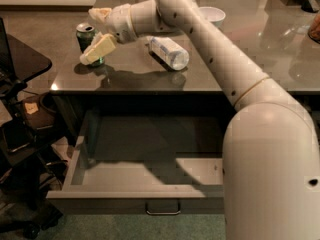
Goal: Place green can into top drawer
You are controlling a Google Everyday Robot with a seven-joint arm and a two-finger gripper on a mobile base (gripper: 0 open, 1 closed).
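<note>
The green can [85, 35] stands upright near the left end of the grey countertop [200, 79]. My gripper [89, 36] is open and reaches in from the right. One pale finger [98, 48] lies in front of the can and the other [100, 13] behind it, so the can sits between them near the tips. I cannot tell if they touch it. The top drawer [135, 194] is pulled wide open below the counter, with a bare grey interior and a metal bar handle [162, 212] at front centre.
A clear plastic bottle [170, 52] lies on its side just right of the gripper. A white bowl [213, 15] stands behind it. My arm [225, 64] crosses the counter's right side. Dark furniture [20, 64] and clutter stand left of the drawer.
</note>
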